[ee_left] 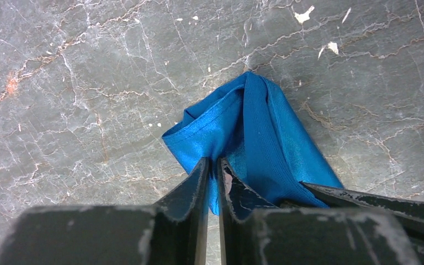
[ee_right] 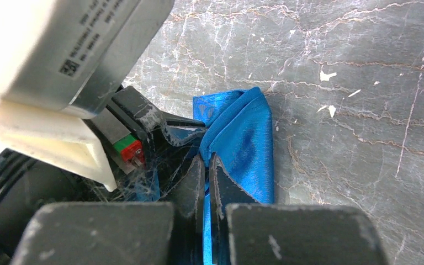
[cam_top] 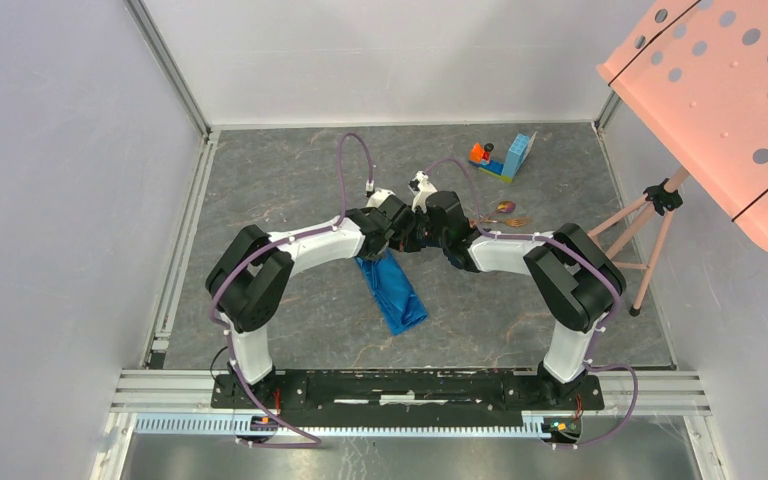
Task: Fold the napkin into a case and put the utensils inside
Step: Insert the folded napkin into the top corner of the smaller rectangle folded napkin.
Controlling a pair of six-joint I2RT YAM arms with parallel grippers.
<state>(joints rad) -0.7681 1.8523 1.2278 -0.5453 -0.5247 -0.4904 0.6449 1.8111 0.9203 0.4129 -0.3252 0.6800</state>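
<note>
Grey marble table (cam_top: pixel 290 180), open room toward its left edge. The napkin (cam_top: pixel 392 290), folded narrow, lies mid-table. The right gripper (ee_right: pixel 205 165) pinches its far end; the left gripper (ee_left: pixel 213 171) stands narrow there, grip unclear. The utensils (cam_top: pixel 508 215) lie toward the right edge.

**Clutter at the far right**

A toy block piece (cam_top: pixel 515 155), orange and blue, sits far right on the grey marbled table (cam_top: pixel 280 180). Right of the table, a pink perforated board (cam_top: pixel 730 90) tilts on a tripod stand (cam_top: pixel 663 197). A metal rail (cam_top: pixel 410 385) runs along the near edge.
</note>
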